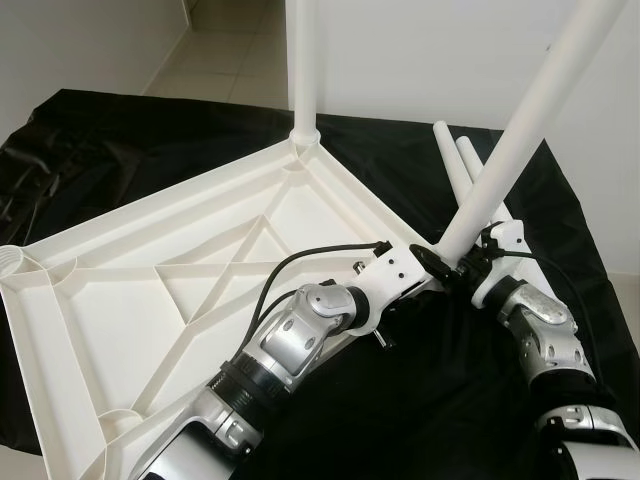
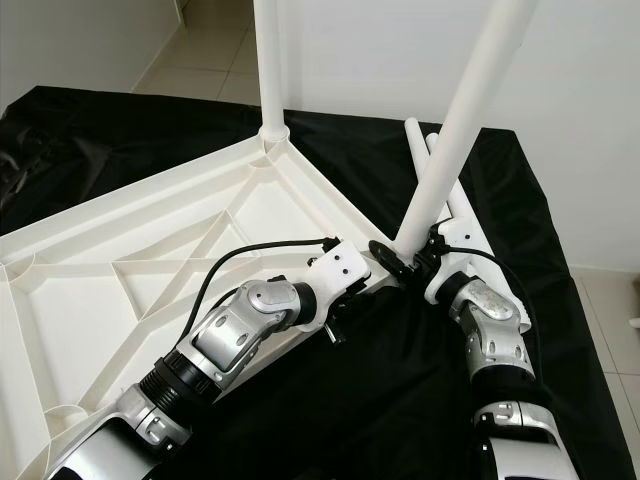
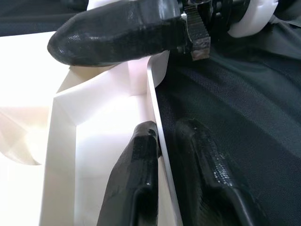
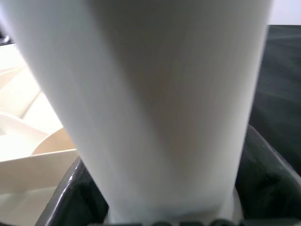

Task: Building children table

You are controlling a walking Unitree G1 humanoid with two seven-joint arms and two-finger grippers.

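- L arm reaches fwd over the upside-down white tabletop (image 1: pixel 150 270), which lies ribs-up on a black sheet (image 1: pixel 420 400).
- Left pincer (image 3: pixel 162 160) is at the tabletop's near-right corner, clenched on the rim wall: one finger inside, one outside on the sheet side.
- Right pincer (image 2: pixel 415 258) is just beside it at that same corner, grasping the base of a white leg (image 1: pixel 520 130). Leg is tilted, leaning up and to the right; wrist view shows a black finger on each side of it.
- Spare legs (image 1: pixel 458 165) lie flat on the sheet behind the right pincer.
- Far corner: another leg (image 1: pixel 304 60) stands upright in its socket.
- Beyond the sheet: tiled floor (image 1: pixel 220 50) and white wall.
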